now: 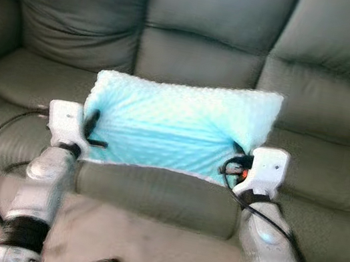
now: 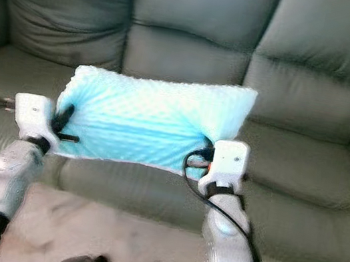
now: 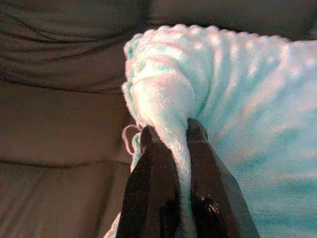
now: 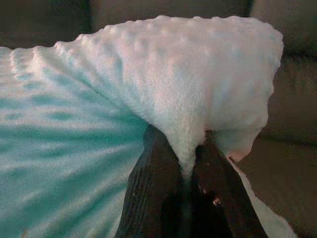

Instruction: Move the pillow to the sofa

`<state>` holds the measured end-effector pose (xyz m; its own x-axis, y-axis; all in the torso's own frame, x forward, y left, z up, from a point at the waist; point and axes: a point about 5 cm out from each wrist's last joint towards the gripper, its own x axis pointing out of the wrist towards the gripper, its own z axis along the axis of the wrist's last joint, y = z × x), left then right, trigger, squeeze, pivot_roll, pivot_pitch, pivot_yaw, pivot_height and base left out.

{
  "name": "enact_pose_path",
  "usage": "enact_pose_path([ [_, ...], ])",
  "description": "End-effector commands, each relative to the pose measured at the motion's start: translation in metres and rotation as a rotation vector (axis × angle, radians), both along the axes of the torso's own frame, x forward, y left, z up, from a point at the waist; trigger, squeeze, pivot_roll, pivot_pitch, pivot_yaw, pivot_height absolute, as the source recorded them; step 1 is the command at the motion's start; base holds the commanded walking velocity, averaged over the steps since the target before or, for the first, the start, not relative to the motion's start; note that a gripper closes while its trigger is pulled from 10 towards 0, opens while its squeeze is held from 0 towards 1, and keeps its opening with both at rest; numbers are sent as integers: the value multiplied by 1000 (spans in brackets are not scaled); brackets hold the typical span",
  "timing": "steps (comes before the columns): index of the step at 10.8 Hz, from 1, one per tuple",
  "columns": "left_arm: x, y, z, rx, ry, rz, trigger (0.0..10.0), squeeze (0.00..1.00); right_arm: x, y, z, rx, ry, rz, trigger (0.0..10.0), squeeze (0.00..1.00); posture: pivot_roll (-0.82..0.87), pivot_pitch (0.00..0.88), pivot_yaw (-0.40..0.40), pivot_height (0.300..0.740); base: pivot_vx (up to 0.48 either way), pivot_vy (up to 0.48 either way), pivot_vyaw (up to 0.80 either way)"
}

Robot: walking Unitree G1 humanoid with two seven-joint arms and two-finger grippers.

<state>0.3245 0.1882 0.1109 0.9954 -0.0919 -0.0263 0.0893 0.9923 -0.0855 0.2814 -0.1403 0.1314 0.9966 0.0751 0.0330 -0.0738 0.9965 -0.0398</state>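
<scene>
Left eye view: pillow (image 1: 175, 128) pinched between both grippers' fingers (image 3: 153, 188).

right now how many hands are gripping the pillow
2. The left hand pinches the pillow at its left edge, and the right hand pinches its right edge, over the sofa.

Ahead of your fingers the sofa (image 1: 194, 60) seat lies bare, its backrest rising beyond as the far stop. Between the left gripper (image 3: 171, 148) and right gripper (image 4: 185, 153) the pillow (image 1: 175, 128) spans the whole gap. Outside each set of fingers, cushion is free.
</scene>
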Motion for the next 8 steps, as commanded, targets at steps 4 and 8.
enact_pose_path([
  [4, -6, -3, -2, 5, -6, -39, 10000, 0, 0, -3, 2, 0, -6, -20, 10000, 0, -143, 207, -28, 740, 0, 0, 0],
  [8, -8, -10, -2, -22, -23, -91, 10000, 0, 0, -4, 1, -11, -2, -23, 10000, 0, -146, 209, -29, 740, 142, 0, 0],
])
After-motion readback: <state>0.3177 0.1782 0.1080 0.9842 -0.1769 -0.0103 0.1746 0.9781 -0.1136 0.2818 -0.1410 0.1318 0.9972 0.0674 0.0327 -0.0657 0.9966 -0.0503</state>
